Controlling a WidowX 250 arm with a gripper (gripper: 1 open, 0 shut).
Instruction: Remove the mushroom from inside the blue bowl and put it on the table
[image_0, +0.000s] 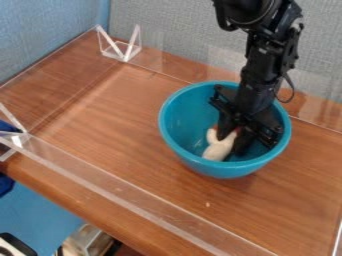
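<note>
The blue bowl (189, 139) stands on the table (107, 110) toward the right. Inside it lies the mushroom (217, 146), its cream stem showing and its cap hidden under the tool. My black gripper (234, 131) reaches straight down into the bowl from above, with its fingers shut on the upper end of the mushroom.
Low clear acrylic walls (120, 47) edge the tabletop, with a clear bracket at the back left corner. A front wall (147, 195) runs along the near edge. A grey panel stands behind the table.
</note>
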